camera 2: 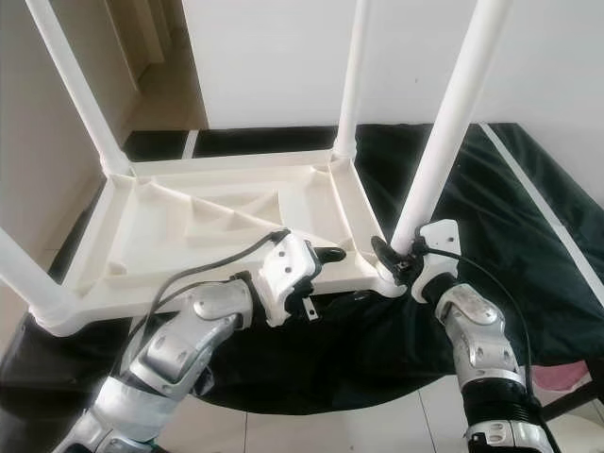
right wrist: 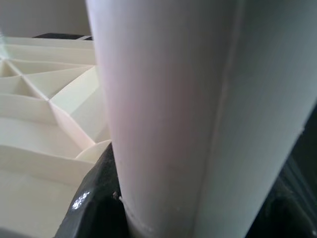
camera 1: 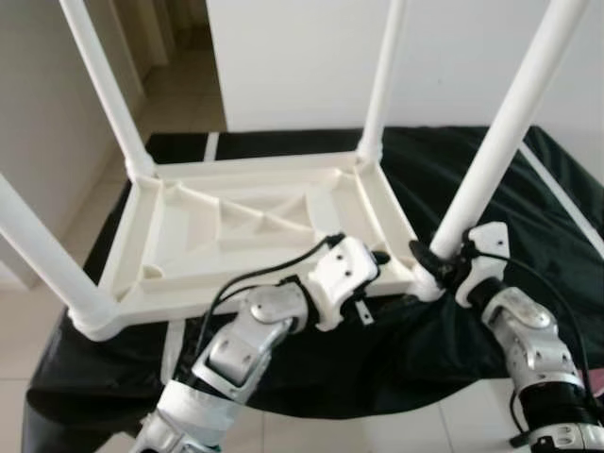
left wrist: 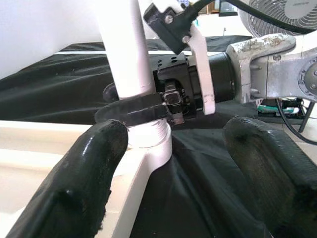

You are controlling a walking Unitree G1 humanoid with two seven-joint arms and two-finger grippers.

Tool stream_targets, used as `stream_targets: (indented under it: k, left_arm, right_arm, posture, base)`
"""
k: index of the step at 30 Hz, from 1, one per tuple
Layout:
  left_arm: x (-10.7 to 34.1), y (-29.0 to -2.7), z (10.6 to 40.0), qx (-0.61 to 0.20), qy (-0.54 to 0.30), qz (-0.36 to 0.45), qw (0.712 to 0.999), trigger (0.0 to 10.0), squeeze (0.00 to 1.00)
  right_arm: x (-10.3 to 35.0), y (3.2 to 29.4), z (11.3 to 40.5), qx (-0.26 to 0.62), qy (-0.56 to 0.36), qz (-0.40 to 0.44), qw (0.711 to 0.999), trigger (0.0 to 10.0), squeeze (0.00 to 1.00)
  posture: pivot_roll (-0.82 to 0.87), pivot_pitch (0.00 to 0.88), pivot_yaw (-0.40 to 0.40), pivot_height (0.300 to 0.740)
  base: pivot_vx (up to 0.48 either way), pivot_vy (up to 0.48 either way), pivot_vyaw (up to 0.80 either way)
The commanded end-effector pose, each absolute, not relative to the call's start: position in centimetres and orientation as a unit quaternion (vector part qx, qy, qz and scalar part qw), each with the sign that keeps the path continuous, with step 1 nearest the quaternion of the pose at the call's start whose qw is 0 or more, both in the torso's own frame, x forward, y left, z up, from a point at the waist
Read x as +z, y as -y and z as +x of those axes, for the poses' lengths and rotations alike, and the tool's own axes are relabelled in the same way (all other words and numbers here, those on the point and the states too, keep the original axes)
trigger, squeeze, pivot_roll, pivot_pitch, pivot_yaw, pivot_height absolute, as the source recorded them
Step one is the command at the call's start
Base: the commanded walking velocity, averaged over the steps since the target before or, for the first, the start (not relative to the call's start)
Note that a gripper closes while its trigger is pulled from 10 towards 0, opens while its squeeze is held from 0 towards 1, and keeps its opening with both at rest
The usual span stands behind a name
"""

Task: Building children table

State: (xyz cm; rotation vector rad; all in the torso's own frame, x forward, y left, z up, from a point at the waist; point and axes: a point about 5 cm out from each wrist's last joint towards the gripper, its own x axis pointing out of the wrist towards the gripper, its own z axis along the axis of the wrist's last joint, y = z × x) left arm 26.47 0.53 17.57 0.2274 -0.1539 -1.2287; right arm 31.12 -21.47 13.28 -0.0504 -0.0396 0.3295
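A black cloth point(camera 1: 311, 359) covers a low surface on the pale tiled floor point(camera 1: 396, 429), and on it lies the white plastic children table point(camera 1: 255, 231) upside down, its ribbed underside turned up. Four white round plastic legs stand up from its corners: the far left leg point(camera 1: 104, 85), the far right leg point(camera 1: 382, 80), the near left leg point(camera 1: 42, 250) and the near right leg point(camera 1: 505, 127).

The right arm comes from the lower right, and the right pincer point(camera 1: 436, 264) is closed around the base of the near right leg, just above the corner socket of the table. In the left wrist view its black fingers point(left wrist: 131, 109) wrap the leg right above the threaded collar point(left wrist: 148, 139). In the right wrist view this leg stands between the fingers, very close to the camera.

The left arm reaches from the lower left, and the left pincer point(camera 1: 377, 257) rests at the near edge of the table, just beside that same corner. Its fingers point(left wrist: 84, 173) stand wide apart and hold nothing; one lies against the table rim.

Behind the right arm, a white fan point(left wrist: 282, 17) is in the left wrist view.
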Motion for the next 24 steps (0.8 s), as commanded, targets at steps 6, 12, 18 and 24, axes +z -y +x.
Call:
stream_targets:
  k: [6,12,18,24]
  left_arm:
    - [17.1,-0.3,26.5,-0.572,0.075,0.123,0.807,10.0,0.00]
    - [17.1,-0.2,26.5,-0.571,0.077,0.125,0.808,10.0,0.00]
    - [17.6,0.0,26.4,-0.575,0.088,0.119,0.805,10.0,0.00]
    - [17.5,0.1,26.3,-0.574,0.090,0.120,0.805,10.0,0.00]
  right_arm:
    - [12.5,20.9,31.0,0.106,-0.003,-0.025,0.994,10.0,0.00]
    - [12.6,20.1,30.8,0.043,-0.001,0.023,0.999,10.0,0.00]
    - [12.6,18.5,30.0,-0.094,0.005,0.046,0.994,10.0,0.00]
    - [12.5,17.4,29.6,-0.192,0.003,0.073,0.979,10.0,0.00]
  posture:
    - [-0.07,0.000,-0.008,0.740]
    - [-0.08,0.000,-0.008,0.740]
    - [-0.08,0.000,-0.009,0.740]
    - [-0.06,0.000,-0.016,0.740]
  base:
    - [0.000,0.000,0.00]
    - [0.000,0.000,0.00]
    - [0.000,0.000,0.00]
    - [0.000,0.000,0.00]
